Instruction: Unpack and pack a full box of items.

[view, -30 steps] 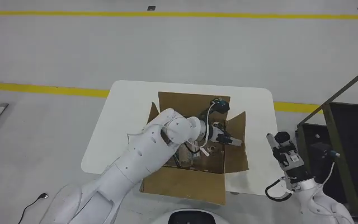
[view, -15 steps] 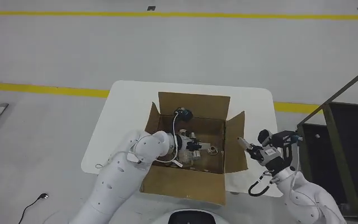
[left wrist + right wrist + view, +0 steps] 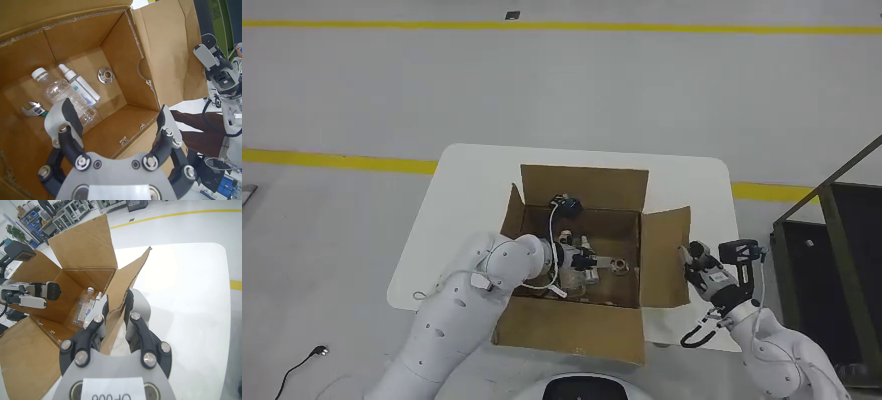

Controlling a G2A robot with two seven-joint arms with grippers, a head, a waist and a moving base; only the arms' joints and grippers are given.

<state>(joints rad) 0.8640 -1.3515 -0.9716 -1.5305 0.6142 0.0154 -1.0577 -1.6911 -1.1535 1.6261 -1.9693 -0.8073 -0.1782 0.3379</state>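
Note:
The open cardboard box (image 3: 572, 330) stands on the white table (image 3: 462, 200). At its bottom lie a clear plastic bottle (image 3: 62, 91), a spray bottle (image 3: 81, 87), a round metal flange (image 3: 105, 75) and a wrench (image 3: 33, 110). My left gripper (image 3: 117, 117) hangs open inside the box above the bottles, holding nothing; from above the left gripper (image 3: 587, 262) sits mid-box. My right gripper (image 3: 117, 304) is at the outer edge of the box's right flap (image 3: 130, 275), its fingers closing around the cardboard. From above, the right gripper (image 3: 692, 262) meets that right flap (image 3: 664, 260).
The box's far flap (image 3: 83, 247) stands upright and the near flap (image 3: 24, 347) is folded out. Bare white tabletop (image 3: 189, 294) lies right of the box. A dark metal frame (image 3: 832, 230) stands beyond the table's right edge.
My left gripper has drawn back from the box's right side to its middle. My right arm has swung in to the right flap and is closing on its edge; the flap now lies flatter.

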